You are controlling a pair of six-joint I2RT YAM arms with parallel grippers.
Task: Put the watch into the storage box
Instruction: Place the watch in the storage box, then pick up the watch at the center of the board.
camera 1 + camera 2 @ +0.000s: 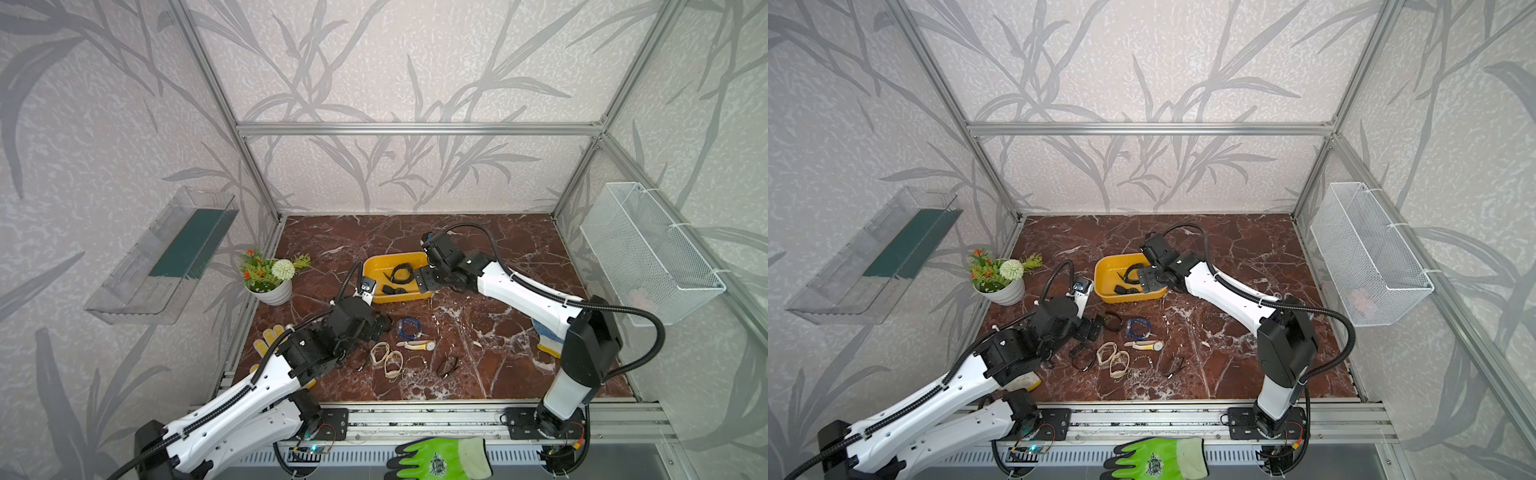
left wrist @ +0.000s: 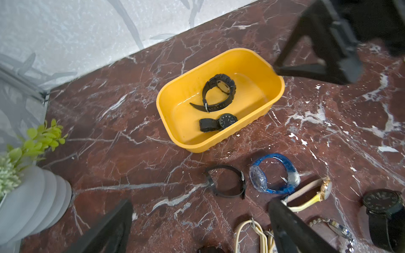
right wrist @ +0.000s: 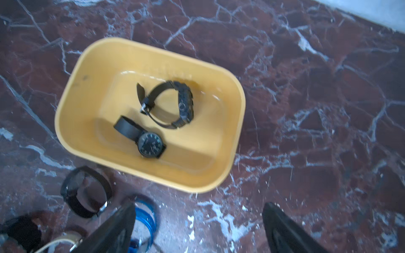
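Note:
The yellow storage box [image 1: 376,270] [image 1: 1106,274] [image 2: 182,118] [image 3: 87,98] sits mid-table. Two black watches lie in it: a chunky one [image 2: 219,92] [image 3: 184,103] and a flat-faced one [image 2: 226,121] [image 3: 151,144]. Several more watches lie on the marble in front of the box, among them a blue translucent one [image 1: 409,328] [image 2: 274,175], a thin black band [image 2: 226,184] and a white-strapped one [image 1: 417,345]. My left gripper [image 1: 368,338] [image 2: 200,219] hovers open over these, holding nothing. My right gripper [image 1: 424,272] [image 3: 198,219] hangs open and empty at the box's right end.
A potted plant [image 1: 270,276] stands left of the box. A clear shelf tray [image 1: 166,253] hangs on the left wall and a white wire basket [image 1: 648,249] on the right wall. Work gloves [image 1: 270,338] lie under the left arm, and a green glove [image 1: 440,457] lies on the front rail.

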